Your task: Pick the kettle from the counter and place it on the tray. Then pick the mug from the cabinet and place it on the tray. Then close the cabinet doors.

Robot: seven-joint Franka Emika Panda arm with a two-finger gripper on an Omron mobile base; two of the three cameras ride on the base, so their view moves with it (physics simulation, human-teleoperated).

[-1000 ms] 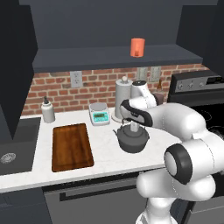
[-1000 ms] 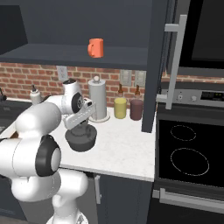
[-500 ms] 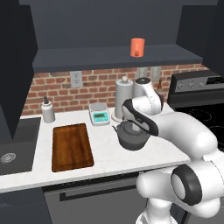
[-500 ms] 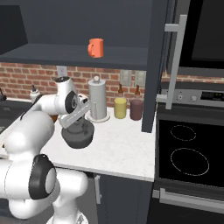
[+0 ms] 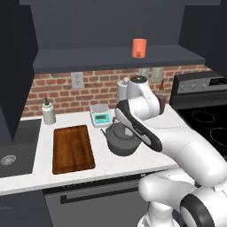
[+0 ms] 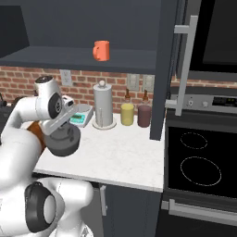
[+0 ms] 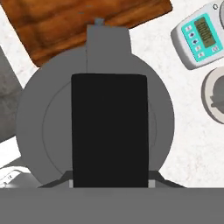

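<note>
Big open cabinet [image 5: 111, 57] up top, the orange mug [image 5: 139, 47] sitting on its shelf. Below, the white counter [image 6: 120, 157] carries the brown tray [image 5: 73, 148] at left. Just right of the tray, the dark kettle [image 5: 120, 141] hangs beneath the hand, over the counter. The gripper [image 5: 125, 125] is clamped on the kettle's black handle [image 7: 109, 131], seen straight down from the hand camera.
</note>
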